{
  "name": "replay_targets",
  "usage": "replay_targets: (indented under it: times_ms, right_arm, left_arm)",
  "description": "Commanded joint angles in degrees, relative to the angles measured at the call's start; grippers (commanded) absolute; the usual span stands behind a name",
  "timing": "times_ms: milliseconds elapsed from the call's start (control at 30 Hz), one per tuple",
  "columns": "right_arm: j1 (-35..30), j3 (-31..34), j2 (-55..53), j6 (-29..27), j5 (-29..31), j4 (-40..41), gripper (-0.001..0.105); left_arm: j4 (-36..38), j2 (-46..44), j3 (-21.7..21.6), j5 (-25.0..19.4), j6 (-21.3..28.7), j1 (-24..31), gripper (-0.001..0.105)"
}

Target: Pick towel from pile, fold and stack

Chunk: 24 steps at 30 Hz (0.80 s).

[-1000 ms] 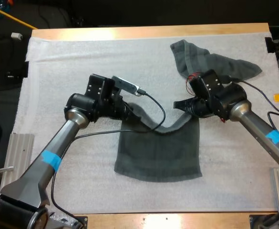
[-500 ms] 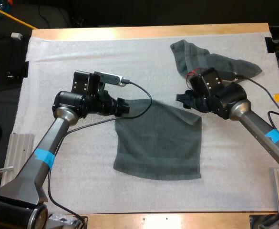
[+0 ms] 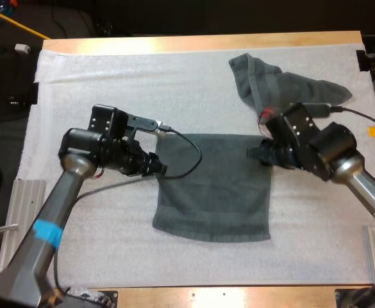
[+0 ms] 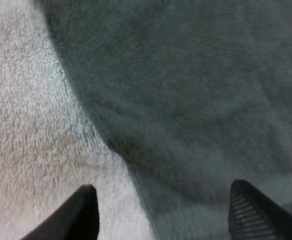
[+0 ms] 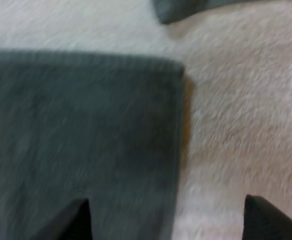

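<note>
Two dark grey-green towels on the white mat (image 3: 97, 83) over the bench (image 3: 193, 43): a flat towel (image 3: 216, 192) spread mid-mat, and a crumpled towel (image 3: 290, 83) toward the far right corner, near the right arm and well apart from the left. Left jaws well above the flat towel's left edge, close to its far-left corner, with fingers (image 4: 81, 215) standing wide apart, one over bare mat and one over cloth, gripping nothing. Right jaws over the flat towel near its far-right corner, fingers (image 5: 68, 220) likewise spread wide and empty, the corner just ahead and a tip of the crumpled towel beyond it. Judged as spreading done, fold not yet begun. Key relation: far edge running left to right between the two sets of jaws, each arm nearest its own corner, near edge lying toward the robot. No clear long axis to go by, sides close to equal. Next probably calls for pinching both near corners together and carrying them evenly toward the far edge. Risk of a skewed fold from any uneven pull.
</note>
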Motion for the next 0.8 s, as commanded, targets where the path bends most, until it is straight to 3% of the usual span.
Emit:
replay_targets:
  times_ms: [0,233,433,600,767]
  right_arm:
    - [1.03,-0.33,-1.22,-0.41,0.29,1.29,0.06]
    - [10.32,-0.33,-5.28,3.02,5.25,8.08,0.06]
    - [16.65,0.31,-8.65,7.11,8.12,13.8,0.06]
    - [19.65,5.93,-13.11,12.5,8.1,13.91,0.06]
    - [20.13,15.12,-18.82,16.71,7.99,12.98,0.06]
  left_arm:
    - [1.32,-1.77,-0.15,0.47,0.04,-0.27,0.054]
    - [6.71,-11.56,0.65,0.94,0.04,-0.27,0.054]
    - [7.15,-21.28,6.77,1.06,-2.28,-0.27,0.054]
    - [7.31,-28.17,11.84,1.53,-4.07,-0.27,0.054]
    - [8.19,-32.94,15.19,4.81,-4.79,-0.27,0.054]
